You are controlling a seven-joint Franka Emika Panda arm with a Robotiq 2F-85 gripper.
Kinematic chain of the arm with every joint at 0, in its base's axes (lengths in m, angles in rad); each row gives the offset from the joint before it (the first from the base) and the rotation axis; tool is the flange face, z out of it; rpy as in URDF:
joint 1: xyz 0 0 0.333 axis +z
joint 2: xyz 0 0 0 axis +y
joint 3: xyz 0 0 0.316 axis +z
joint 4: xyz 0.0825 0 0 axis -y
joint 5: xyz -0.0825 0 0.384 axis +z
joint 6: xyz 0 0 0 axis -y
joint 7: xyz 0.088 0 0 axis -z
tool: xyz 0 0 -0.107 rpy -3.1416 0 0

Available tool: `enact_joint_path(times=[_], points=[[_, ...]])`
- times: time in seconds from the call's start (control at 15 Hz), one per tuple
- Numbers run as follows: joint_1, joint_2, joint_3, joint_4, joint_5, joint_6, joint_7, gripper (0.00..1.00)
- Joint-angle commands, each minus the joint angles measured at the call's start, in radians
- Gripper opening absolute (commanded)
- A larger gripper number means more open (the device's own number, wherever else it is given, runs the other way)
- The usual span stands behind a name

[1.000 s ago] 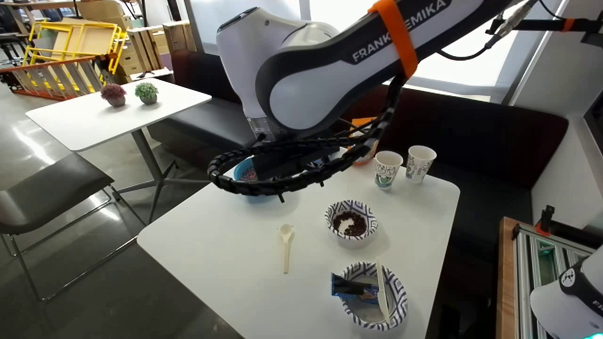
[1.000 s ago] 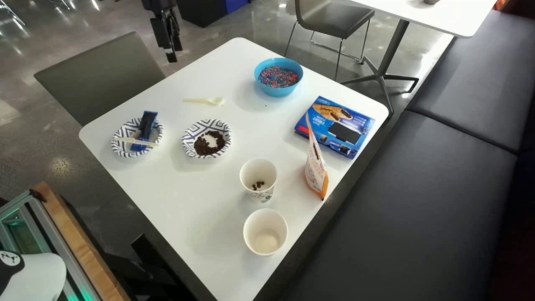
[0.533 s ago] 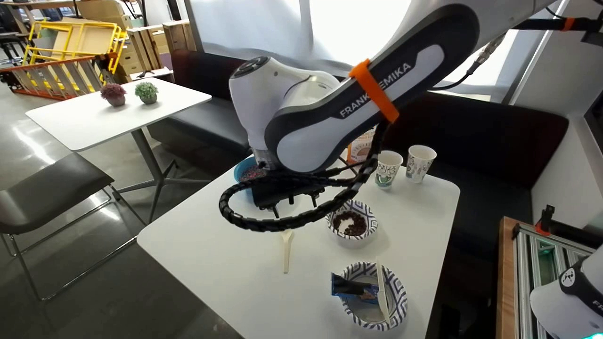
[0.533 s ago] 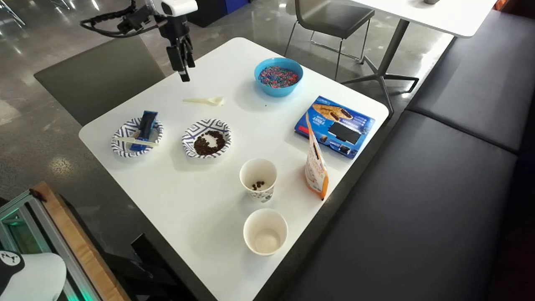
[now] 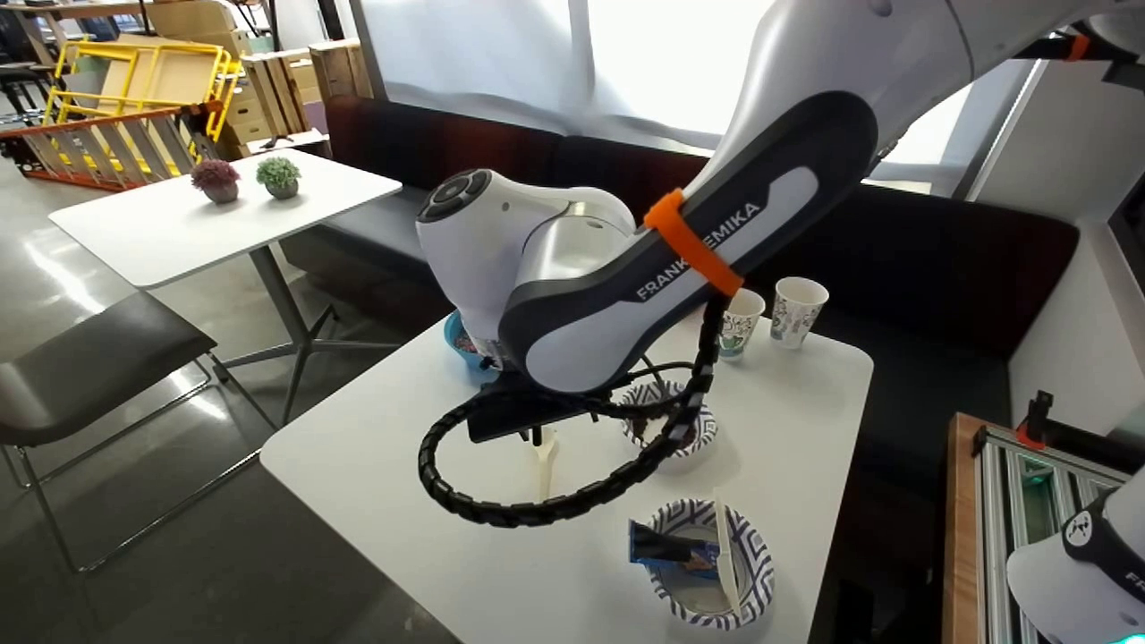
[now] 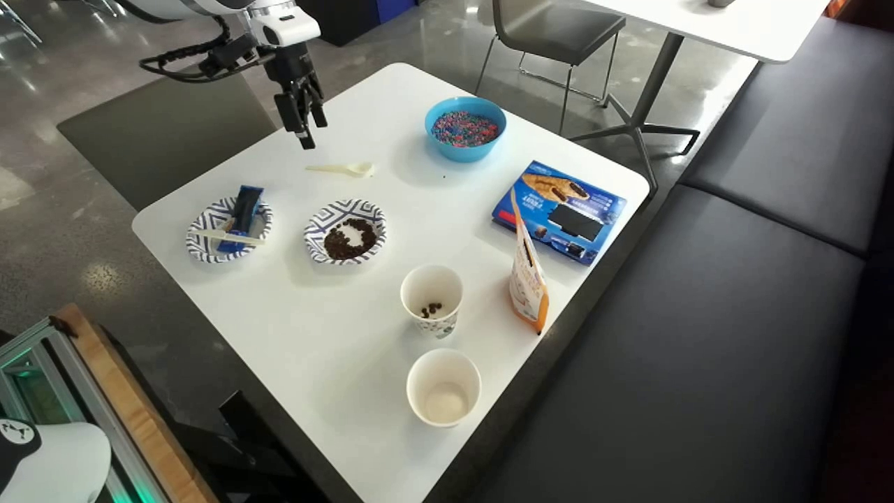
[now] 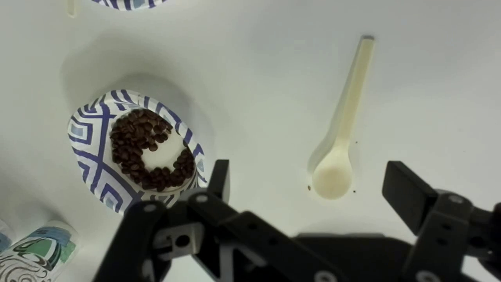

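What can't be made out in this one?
Blue bowl: partly hidden by the robot arm in an exterior view.
Spoon: handle end hidden by the black cable in an exterior view.
Orange-and-white pouch: lettering too small, steeply angled, in an exterior view.
Specks: too small to identify, wrist view.
Paper bowl: cut off by the wrist view's top edge.

Wht tbl [image 6: 328,328] below claw [image 6: 313,135], grey chair [image 6: 167,133] nr claw at tbl edge; polished conc. flr [image 6: 419,42] w/ glare streaks [image 5: 64,279] beyond. Dk bench [image 6: 698,349] across tbl fr. claw, bright window [image 5: 662,72] above bench. Well off fr. claw: 2nd wht tbl [image 5: 224,224] w/ pedestal leg [image 5: 281,291], 2nd chair [image 5: 98,371] nr it; farther out, ladder [image 5: 107,150] on side, wooden crates [image 5: 340,72]
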Motion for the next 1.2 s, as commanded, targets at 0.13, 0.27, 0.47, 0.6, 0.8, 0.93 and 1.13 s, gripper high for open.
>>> enact_joint_path(times=[0.13, 0.27, 0.47, 0.6, 0.8, 0.93, 1.13], points=[[-0.002, -0.001, -0.004, 0.002, 0.002, -0.002, -0.004, 1.00], [0.013, 0.015, -0.001, 0.009, -0.009, 0.014, 0.006, 1.00], [0.045, 0.040, -0.004, 0.001, -0.059, 0.054, 0.015, 1.00], [0.076, 0.049, -0.019, -0.014, -0.110, 0.094, 0.047, 1.00], [0.124, 0.054, -0.060, -0.047, -0.226, 0.159, 0.142, 1.00], [0.137, 0.060, -0.074, -0.067, -0.266, 0.203, 0.206, 1.00], [0.144, 0.070, -0.082, -0.099, -0.289, 0.257, 0.277, 1.00]])
